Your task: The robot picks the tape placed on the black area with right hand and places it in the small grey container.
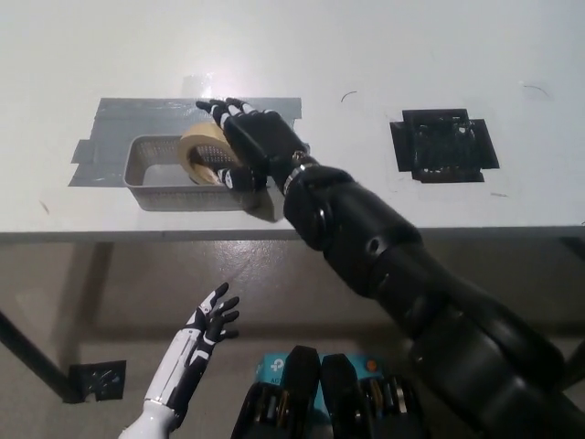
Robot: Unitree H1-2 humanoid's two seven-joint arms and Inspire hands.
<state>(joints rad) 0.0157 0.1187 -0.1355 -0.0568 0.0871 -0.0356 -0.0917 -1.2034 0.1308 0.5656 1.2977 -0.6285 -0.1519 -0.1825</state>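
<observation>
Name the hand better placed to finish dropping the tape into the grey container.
Right. The black right robot hand is at the tape, which sits in the grey container. The white left robot hand hangs below the table edge.

A white table is seen spanning the upper part of the view. Beneath the table's front edge, a brownish floor is visible. A small black plate with holes is seen on that floor, below the table's left end.
</observation>
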